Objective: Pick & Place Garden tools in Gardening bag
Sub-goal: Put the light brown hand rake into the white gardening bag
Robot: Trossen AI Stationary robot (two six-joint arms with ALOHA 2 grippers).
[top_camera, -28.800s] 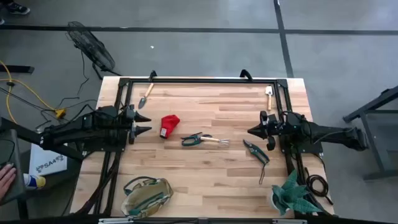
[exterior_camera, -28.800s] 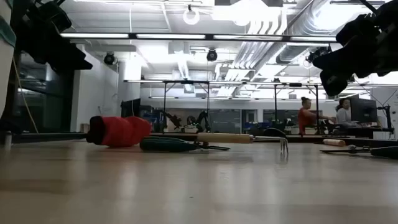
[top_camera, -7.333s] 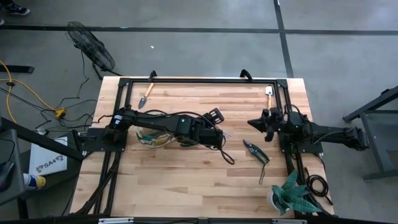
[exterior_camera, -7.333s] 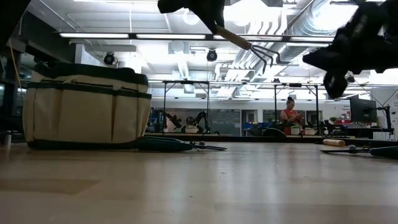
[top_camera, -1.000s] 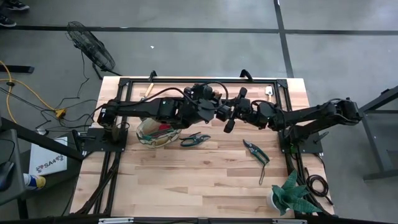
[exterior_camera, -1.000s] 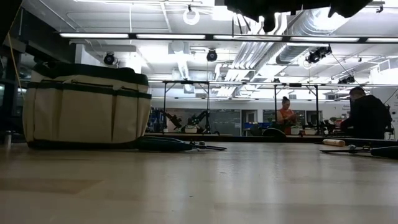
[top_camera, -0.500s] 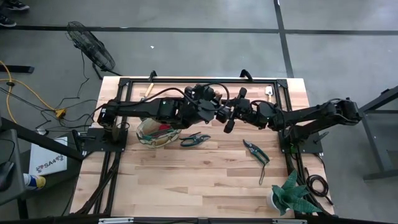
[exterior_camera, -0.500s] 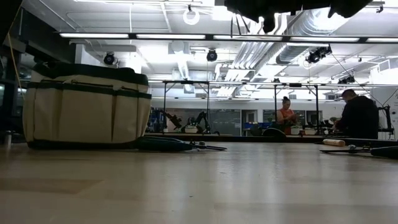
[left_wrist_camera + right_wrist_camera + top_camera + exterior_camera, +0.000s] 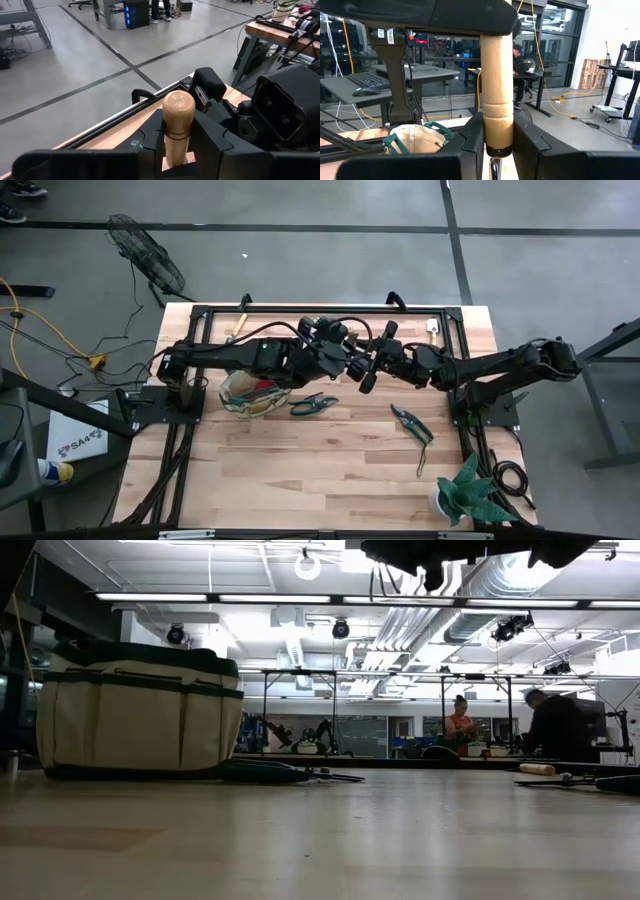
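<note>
Up above mid-table, left gripper (image 9: 177, 145) and right gripper (image 9: 497, 137) both clamp one wooden handle (image 9: 496, 85)

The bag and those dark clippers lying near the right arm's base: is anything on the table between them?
Yes. In the high view, green-handled shears lie on the table between the bag and the dark pruners, close beside the bag; the remaining stretch is bare wood.
</note>
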